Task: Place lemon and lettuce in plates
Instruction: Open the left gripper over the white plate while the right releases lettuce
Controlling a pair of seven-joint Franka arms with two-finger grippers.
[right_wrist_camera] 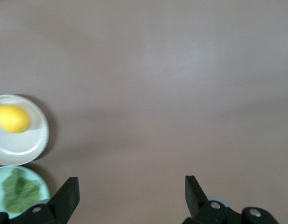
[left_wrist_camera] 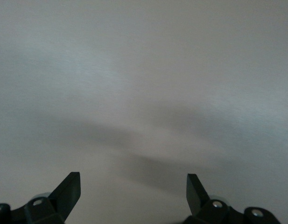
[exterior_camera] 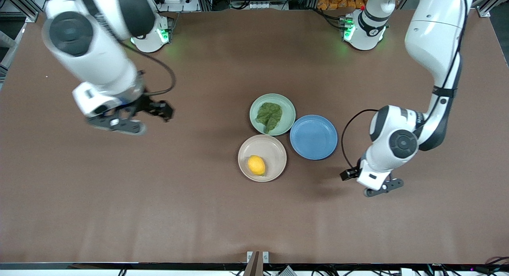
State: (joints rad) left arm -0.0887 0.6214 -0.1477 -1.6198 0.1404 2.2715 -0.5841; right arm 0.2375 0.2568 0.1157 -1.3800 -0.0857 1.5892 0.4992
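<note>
The yellow lemon (exterior_camera: 256, 165) lies in the beige plate (exterior_camera: 274, 146). The dark green lettuce (exterior_camera: 269, 115) lies in the mint green plate (exterior_camera: 288, 109), which is farther from the front camera and touches the beige one. My right gripper (exterior_camera: 123, 125) is open and empty over bare table toward the right arm's end. Its wrist view shows the open gripper (right_wrist_camera: 132, 186), the lemon (right_wrist_camera: 12, 118) in the beige plate (right_wrist_camera: 38, 140), and the lettuce (right_wrist_camera: 17, 191) in the mint plate (right_wrist_camera: 43, 189). My left gripper (exterior_camera: 383, 187) is open and empty over bare table; its wrist view shows the gripper (left_wrist_camera: 133, 184) and only table.
A blue plate (exterior_camera: 313, 137) with nothing in it sits beside the two other plates, toward the left arm's end. The brown table (exterior_camera: 159, 208) stretches wide around the plates.
</note>
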